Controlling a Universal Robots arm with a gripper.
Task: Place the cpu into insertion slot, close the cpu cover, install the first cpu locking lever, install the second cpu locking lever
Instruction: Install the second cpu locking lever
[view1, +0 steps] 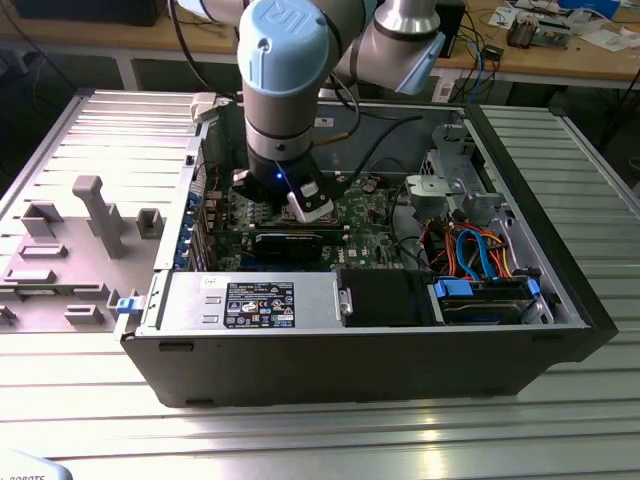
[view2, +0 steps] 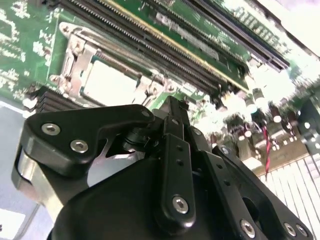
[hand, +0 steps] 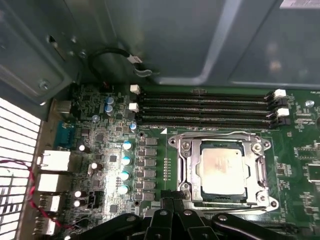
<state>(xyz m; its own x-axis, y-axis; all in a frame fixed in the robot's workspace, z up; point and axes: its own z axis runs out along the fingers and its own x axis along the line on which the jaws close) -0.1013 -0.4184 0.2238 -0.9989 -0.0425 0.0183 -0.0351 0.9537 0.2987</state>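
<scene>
Fingers of mine are pressed together, holding nothing, just beside the silvery socket rim. To their right, the flat silver-grey square cpu already lies in the dark insertion slot, with the thin silvery cpu cover framing it. I judge a lever needs slow, steady pressure. My black linkage hides little of the levers.

Ribbed grey metal worktop fills the bottom and sides – wooden bench strewn with clutter along the top edge, dim underneath.
</scene>
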